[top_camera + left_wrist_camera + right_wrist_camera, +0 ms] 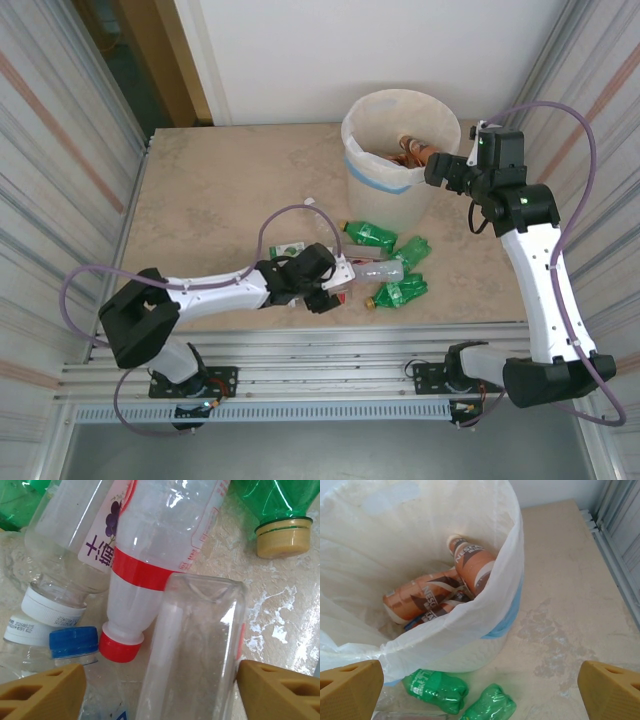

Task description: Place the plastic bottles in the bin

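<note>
- A clear bottle (195,650) lies closest to the left wrist camera, lengthwise between the yellow fingers of the left gripper (160,690). The jaws stand partly open around it: one finger is touching or just beside its side, the other is clearly apart from it, so nothing is gripped.
- The table (220,190), with a mottled beige top, carries everything.
- The bin (400,205) stands upright at the far right of the table, with its liner bag folded over the rim and a blue band just below.
- The right gripper (480,687) hangs just beside the bin's rim, looking down into it. Its jaws are spread wide and hold nothing.
- Brown bottles (427,597) lie inside the bin, leaning on one another.
- Three crumpled green bottles (372,236) lie on the table just in front of the bin, near the clear bottle.
- A white bottle (135,580) with a red band and a red cap lies against the clear bottle.
- A blue cap (73,641) sits just beside the red one, and a yellow cap (282,537) closes one green bottle.
</note>
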`<state>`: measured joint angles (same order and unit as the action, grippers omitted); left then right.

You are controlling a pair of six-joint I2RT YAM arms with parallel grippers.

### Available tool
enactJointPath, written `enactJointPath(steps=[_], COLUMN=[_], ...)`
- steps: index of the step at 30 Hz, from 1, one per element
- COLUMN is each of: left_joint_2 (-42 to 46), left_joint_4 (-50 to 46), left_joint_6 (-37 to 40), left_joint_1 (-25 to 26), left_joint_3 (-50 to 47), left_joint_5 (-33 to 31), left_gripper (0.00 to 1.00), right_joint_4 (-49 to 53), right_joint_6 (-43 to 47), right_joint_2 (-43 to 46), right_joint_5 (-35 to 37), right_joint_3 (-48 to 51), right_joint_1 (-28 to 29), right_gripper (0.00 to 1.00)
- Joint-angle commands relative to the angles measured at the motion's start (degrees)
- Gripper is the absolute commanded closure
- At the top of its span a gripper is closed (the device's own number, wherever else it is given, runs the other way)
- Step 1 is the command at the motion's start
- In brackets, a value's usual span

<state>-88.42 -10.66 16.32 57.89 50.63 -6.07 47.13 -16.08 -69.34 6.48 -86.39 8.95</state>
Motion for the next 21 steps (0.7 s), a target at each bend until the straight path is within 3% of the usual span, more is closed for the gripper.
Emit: enactJointPath(steps=[1, 21], left_joint_2=[-0.9, -3.0], left_joint_4=[-2.0, -4.2], left_joint_6=[0.0, -2.3], left_joint_1=[0.3, 2.2], left_joint_3=[1.4, -0.8], left_joint_5=[0.7, 1.3], left_gripper=[0.24, 0.29], right_joint_4=[-1.2, -1.8], right_joint_6=[-1.2, -1.8], right_joint_2=[-0.2, -0.1], right_joint_5=[-0.6, -1.4], right_joint_3=[0.3, 1.3], right_joint_1=[-0.4, -0.8], right_gripper=[0.02, 0.02])
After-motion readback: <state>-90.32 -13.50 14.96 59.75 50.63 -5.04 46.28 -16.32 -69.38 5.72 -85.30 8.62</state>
